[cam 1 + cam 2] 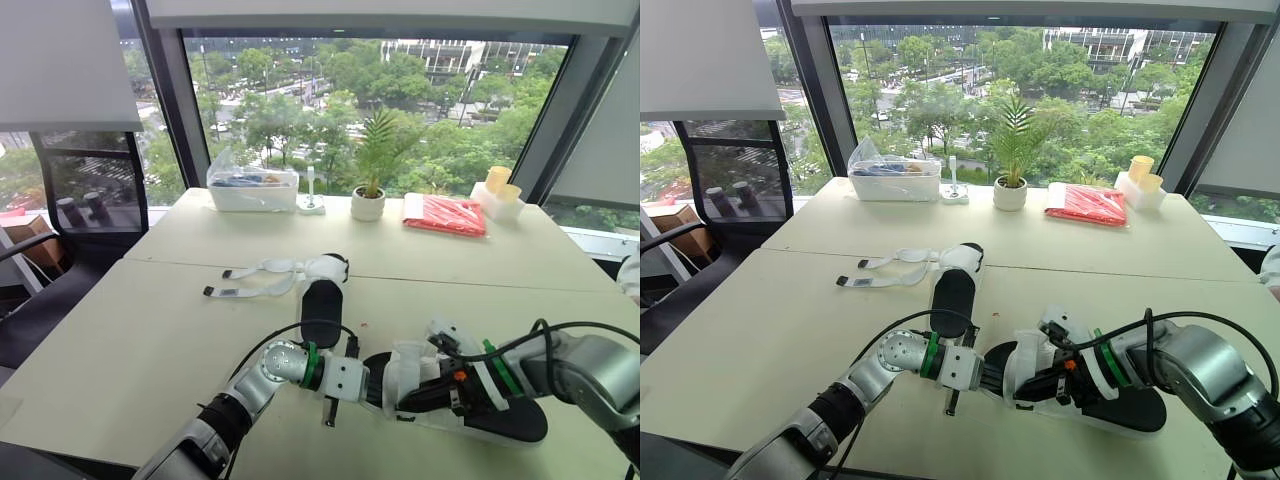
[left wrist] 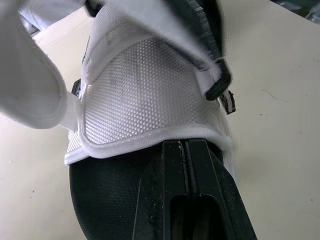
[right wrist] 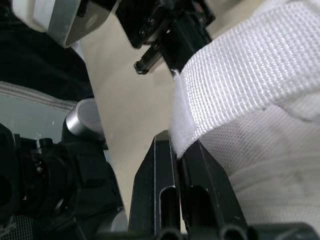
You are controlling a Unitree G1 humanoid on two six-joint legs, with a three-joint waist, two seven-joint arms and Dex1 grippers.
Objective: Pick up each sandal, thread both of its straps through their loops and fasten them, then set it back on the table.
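Two black-soled sandals with white straps lie on the beige table. The far sandal rests mid-table, its two straps open and trailing to the left. The near sandal is at the front right, between both grippers. My left gripper is shut on the edge of its white mesh upper, where the upper meets the sole. My right gripper is shut on its white woven strap, pinching the strap's edge between the fingertips. The left gripper's black fingers sit close behind.
Along the window edge stand a clear plastic box, a small potted plant, a red packet and yellow cups. A black office chair is off the table's left corner. A seam runs across the table.
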